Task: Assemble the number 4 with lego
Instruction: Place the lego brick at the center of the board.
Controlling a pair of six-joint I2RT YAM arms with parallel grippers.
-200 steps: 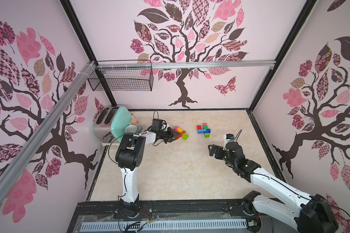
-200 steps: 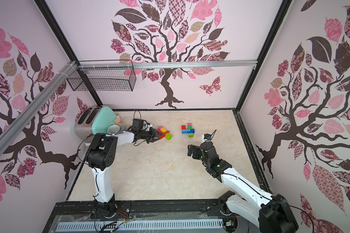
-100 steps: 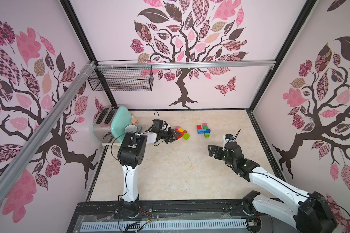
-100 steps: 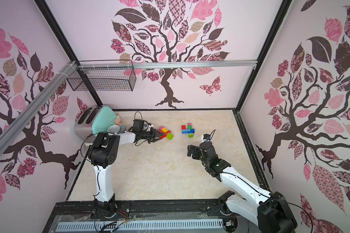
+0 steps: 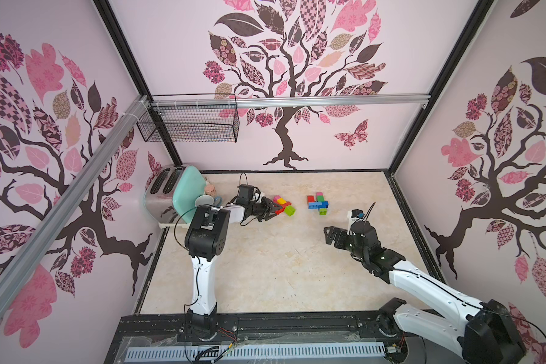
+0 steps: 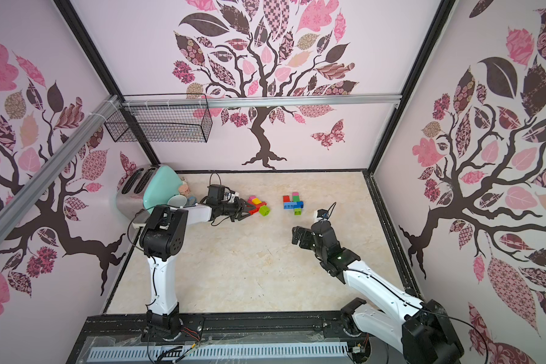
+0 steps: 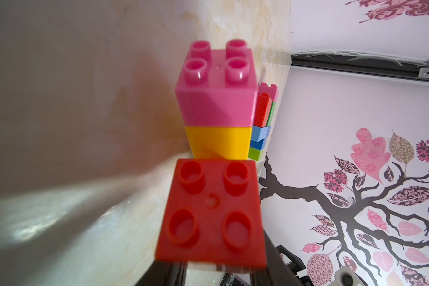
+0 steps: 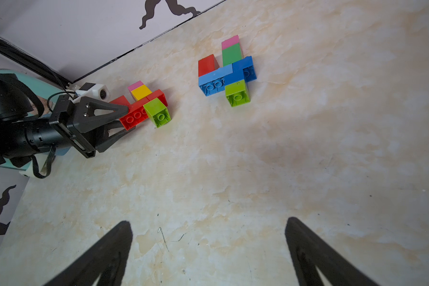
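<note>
In both top views the counter (image 5: 265,271) is mostly bare. The left gripper (image 5: 272,210) reaches low to the red-and-yellow lego cluster (image 5: 283,205). The blue lego cluster (image 6: 293,204) sits apart, near the back wall.

Left wrist: the jaws straddle a red brick (image 7: 212,215); I cannot tell whether they grip it.

Right wrist: the right gripper (image 8: 208,221) has its jaws spread wide, with nothing between them.

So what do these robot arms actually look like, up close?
They match. The left arm and right arm have white tube-like links, chunky black joints and thin black cables looped outside. Each ends in black jaws shaped like hollow triangles, with a small white camera mounted at the wrist.
</note>
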